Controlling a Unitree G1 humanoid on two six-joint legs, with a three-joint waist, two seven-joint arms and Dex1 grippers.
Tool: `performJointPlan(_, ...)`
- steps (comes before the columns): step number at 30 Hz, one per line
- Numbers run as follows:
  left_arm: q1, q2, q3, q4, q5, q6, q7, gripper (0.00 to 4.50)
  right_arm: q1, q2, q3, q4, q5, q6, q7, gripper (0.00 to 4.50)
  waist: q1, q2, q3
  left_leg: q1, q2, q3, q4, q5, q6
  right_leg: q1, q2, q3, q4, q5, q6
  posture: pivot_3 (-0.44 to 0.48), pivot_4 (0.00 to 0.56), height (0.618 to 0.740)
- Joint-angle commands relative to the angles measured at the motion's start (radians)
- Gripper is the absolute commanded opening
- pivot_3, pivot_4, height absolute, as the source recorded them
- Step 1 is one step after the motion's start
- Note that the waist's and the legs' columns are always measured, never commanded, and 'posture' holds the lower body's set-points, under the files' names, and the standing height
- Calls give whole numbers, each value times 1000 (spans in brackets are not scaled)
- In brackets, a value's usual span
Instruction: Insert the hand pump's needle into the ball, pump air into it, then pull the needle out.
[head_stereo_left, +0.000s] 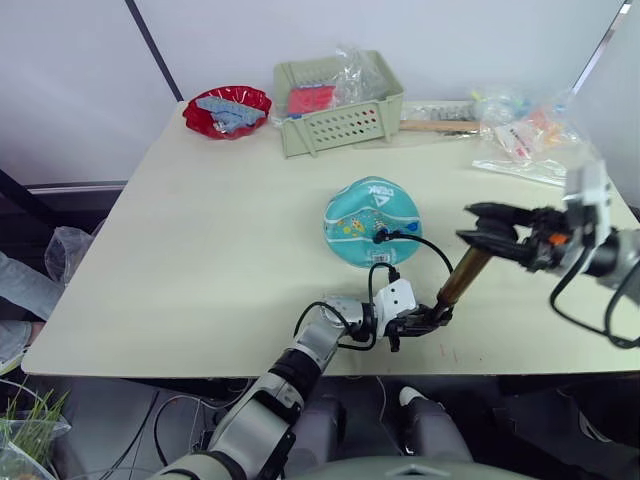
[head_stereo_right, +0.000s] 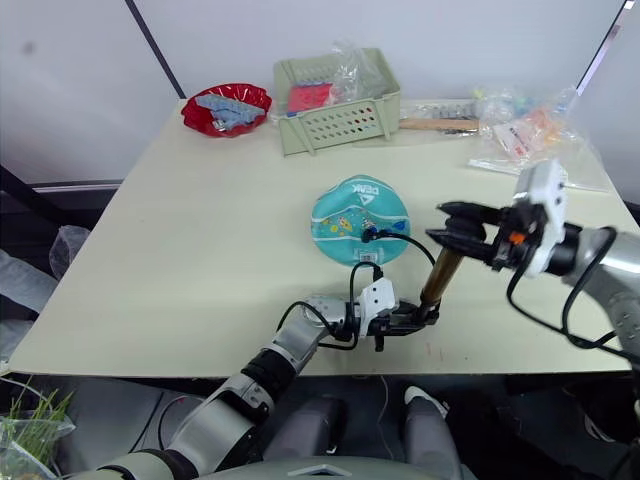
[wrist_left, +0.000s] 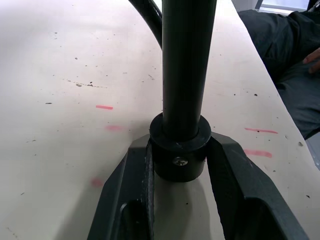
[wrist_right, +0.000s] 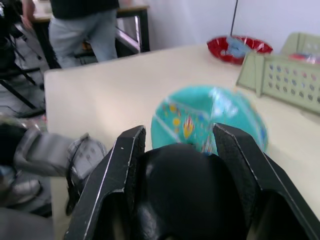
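The ball (head_stereo_left: 372, 221) sits mid-table, visibly sagging and dimpled on top, so it's soft, light and will roll or squash if pushed. The thin black hose (head_stereo_left: 420, 243) runs from the pump into the ball's near side; the needle itself is too small to make out, but it looks already seated at the valve. The hand pump (head_stereo_left: 462, 276) stands tilted near the front edge of the table (head_stereo_left: 200, 250), base down, handle end up. The left gripper (head_stereo_left: 418, 322) is clamped on the black bottom cap (the wrist view shows both fingers tight against the collar, screw head facing out), which is a good hold: rigid, won't crush. The right gripper (head_stereo_left: 487, 228) is closed around the black T-handle at the top. The metal barrel is smooth and likely slippery, so stay on the black ends. The pump is stiff and light; the hose is floppy and the needle fragile, so I'd keep strokes in line with the barrel and avoid tugging sideways on the hose. The red bowl (head_stereo_left: 227, 110) and the basket (head_stereo_left: 340, 103) are well clear at the far edge.
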Motion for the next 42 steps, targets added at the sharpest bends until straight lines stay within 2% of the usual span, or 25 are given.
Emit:
performJointPlan(1,22,19,-17,68,35,19,-3,1049,-94,-56,-156,-41,180,65,-21,1672,0,0,0,0,0,0,0,0,0,0,0,0,0,0,0,0,150,740)
performJointPlan(9,22,20,-16,76,37,11,-2,1049,-145,-111,-179,-26,234,153,-51,1672,0,0,0,-4,0,0,0,-1,2,-3,-1,0,-1,0,0,0,150,740)
performJointPlan(15,33,27,-19,61,39,12,1,1049,115,-40,-13,-92,-32,17,7,1672,1,-7,-5,-6,0,-1,1,-1,1,-5,0,-2,-1,0,0,0,150,740)
performJointPlan(18,37,26,-20,54,40,15,3,1049,187,8,49,-91,-109,-50,17,1672,-1,-8,-5,2,0,0,1,-1,2,3,0,0,-1,0,1,0,150,740)
performJointPlan(27,52,25,-22,25,40,30,5,1049,317,150,209,15,-343,-252,16,1672,-1,-12,-12,7,3,-1,0,-1,1,7,3,-1,-1,-3,4,0,150,740)
performJointPlan(33,54,27,-22,16,41,38,4,1049,327,195,263,79,-439,-340,13,1672,-1,-11,-12,7,2,-1,0,-1,1,7,2,-1,-1,-1,1,0,150,740)
performJointPlan(36,53,29,-23,29,43,32,2,1049,295,197,237,39,-393,-342,36,1672,-1,-11,-12,7,2,-1,0,-1,1,7,2,-1,-1,-2,3,0,150,740)
performJointPlan(42,48,22,-25,43,43,26,-1,1049,161,90,53,-48,-184,-207,53,1672,0,-4,-7,4,1,-1,0,-1,1,4,1,-1,-1,-1,1,0,150,740)
